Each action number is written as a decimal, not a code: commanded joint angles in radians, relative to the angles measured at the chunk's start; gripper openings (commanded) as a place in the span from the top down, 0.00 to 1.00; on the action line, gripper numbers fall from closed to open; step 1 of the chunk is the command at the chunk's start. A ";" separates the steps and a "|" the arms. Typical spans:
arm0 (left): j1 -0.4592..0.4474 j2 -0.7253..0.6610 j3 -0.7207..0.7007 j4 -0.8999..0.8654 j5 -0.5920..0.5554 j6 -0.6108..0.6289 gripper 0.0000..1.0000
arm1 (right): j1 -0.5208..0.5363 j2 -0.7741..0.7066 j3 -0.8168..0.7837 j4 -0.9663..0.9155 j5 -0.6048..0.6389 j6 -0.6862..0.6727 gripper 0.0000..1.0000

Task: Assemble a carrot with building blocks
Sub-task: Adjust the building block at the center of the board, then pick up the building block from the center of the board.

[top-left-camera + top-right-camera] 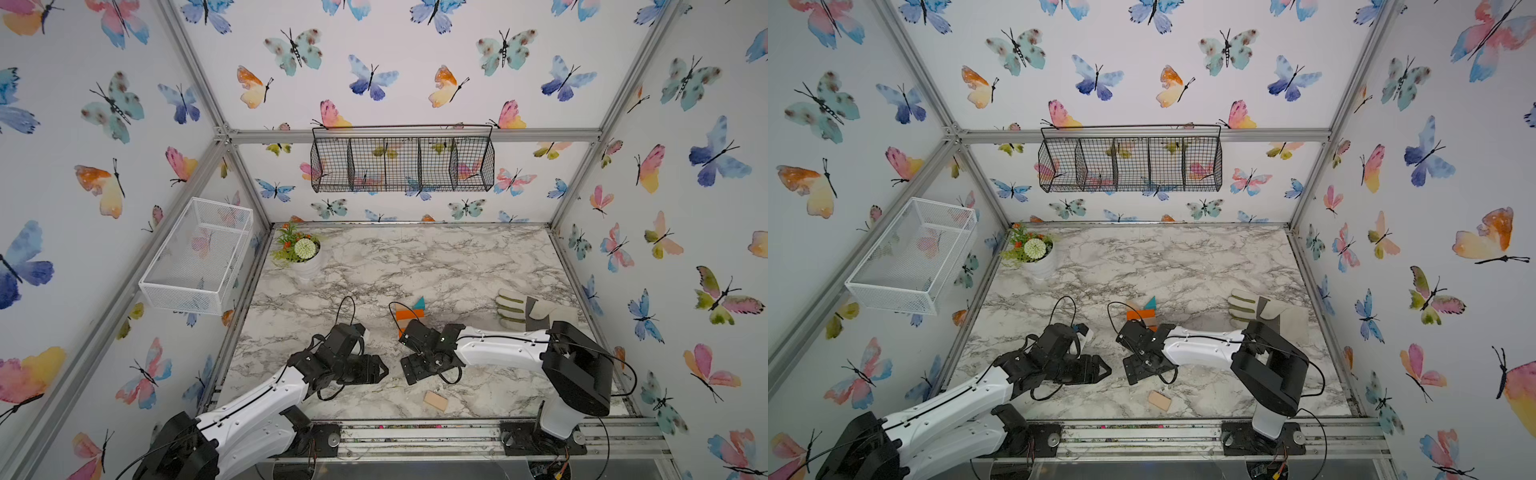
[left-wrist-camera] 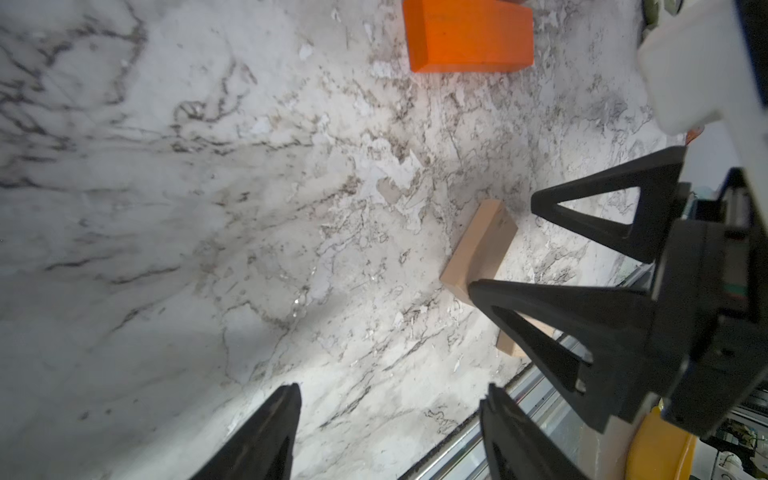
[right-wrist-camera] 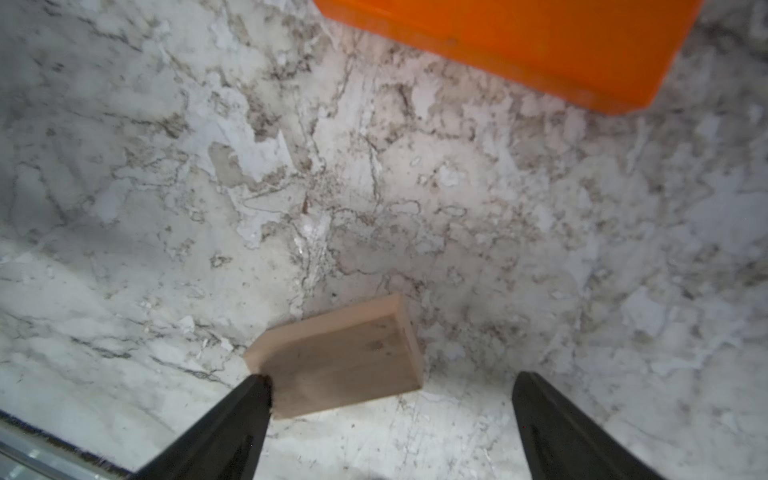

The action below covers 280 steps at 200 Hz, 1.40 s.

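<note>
In both top views, a marble table point(image 1: 415, 257) carries the partly built carrot point(image 1: 409, 316) near its middle: orange and tan bars in a row, with a teal triangle point(image 1: 419, 302) at the far end. 2 loose tan blocks lie flat near the near edge, apart from the row, one hidden under the right end effector. The right end effector point(image 1: 415, 355) hangs between row and visible block, and the left end effector point(image 1: 380, 370) is just beside it. A glove point(image 1: 536, 309) by the right edge and potted flowers point(image 1: 301, 249) in the far left corner leave the middle free. In the left wrist view, the left jaws stand apart and empty. Beyond them, the right one's 2 fingers point(image 2: 561, 297) spread above one tan block. In the right wrist view, its jaws gape wide and hold nothing. 1 fingertip overlaps the block's corner, but whether they touch cannot be told. The orange bar point(image 3: 540, 41) lies beyond, and the rail point(image 3: 37, 453) at the near edge is close. Fetching this block looks like the step in hand: the right end effector must lower, close across the block and carry it to the row's orange end.
</note>
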 commanded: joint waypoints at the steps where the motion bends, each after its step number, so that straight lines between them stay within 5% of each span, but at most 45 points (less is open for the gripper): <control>1: 0.006 -0.015 -0.009 -0.006 0.025 -0.001 0.27 | 0.005 0.012 -0.008 0.011 -0.012 0.020 0.07; 93: 0.015 0.016 0.014 -0.019 0.023 0.033 0.27 | 0.006 0.055 0.025 -0.022 0.015 0.041 0.19; 171: 0.019 0.064 0.036 0.007 0.040 0.044 0.27 | 0.006 -0.044 0.034 0.020 0.040 -0.072 0.14; 280: 0.041 0.032 0.010 0.009 0.022 -0.013 0.26 | 0.006 0.058 0.024 0.071 -0.079 -0.201 0.11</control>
